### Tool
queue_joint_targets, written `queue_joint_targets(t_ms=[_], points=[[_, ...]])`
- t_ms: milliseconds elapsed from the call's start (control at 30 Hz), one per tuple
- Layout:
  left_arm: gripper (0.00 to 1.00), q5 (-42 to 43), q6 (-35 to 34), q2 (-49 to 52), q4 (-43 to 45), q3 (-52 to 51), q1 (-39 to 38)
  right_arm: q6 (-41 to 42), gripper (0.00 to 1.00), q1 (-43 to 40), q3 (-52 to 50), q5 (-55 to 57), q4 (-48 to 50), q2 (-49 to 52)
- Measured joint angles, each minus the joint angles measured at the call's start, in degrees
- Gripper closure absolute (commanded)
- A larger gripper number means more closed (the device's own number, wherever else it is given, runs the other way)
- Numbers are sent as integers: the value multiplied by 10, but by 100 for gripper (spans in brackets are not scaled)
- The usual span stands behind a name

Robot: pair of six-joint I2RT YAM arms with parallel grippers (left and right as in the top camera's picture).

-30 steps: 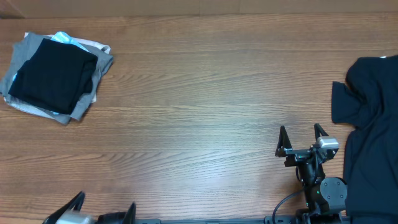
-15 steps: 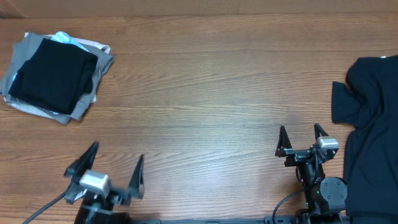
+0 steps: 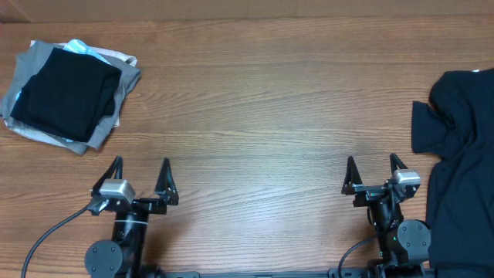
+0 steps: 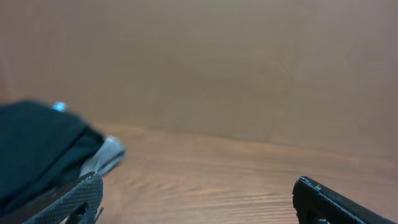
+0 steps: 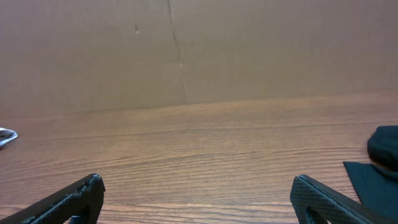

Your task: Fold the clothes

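Black T-shirt (image 3: 463,154), unfolded, just right of my right hand (image 3: 373,160); folded stack (image 3: 65,93) ahead-left of my left hand (image 3: 141,164). Both hands wide, empty.

Black clothes (image 3: 463,154); black-over-grey folded stack (image 3: 65,96); brown wood-grain table (image 3: 255,116).

Overhead looks straight down from high, wide over the wooden table (image 3: 255,116). Both wrist cameras sit low near the front edge, skimming its surface toward the brown back wall (image 5: 249,50). Left shares the folded pile (image 4: 37,149) with overhead, right the black shirt (image 5: 385,146).
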Motion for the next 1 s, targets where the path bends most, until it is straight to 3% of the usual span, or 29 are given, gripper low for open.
queue_joint_targets(t_ms=[300, 500, 700, 1000], points=[[0, -108, -72, -2, 32, -86, -4, 0, 0, 0, 0, 0, 0, 0], [0, -128, -76, -2, 37, -116, -11, 0, 0, 0, 0, 0, 0, 0], [0, -133, -54, -3, 37, -118, -14, 0, 0, 0, 0, 0, 0, 0], [0, -126, 40, -3, 37, -118, -30, 0, 0, 0, 0, 0, 0, 0]])
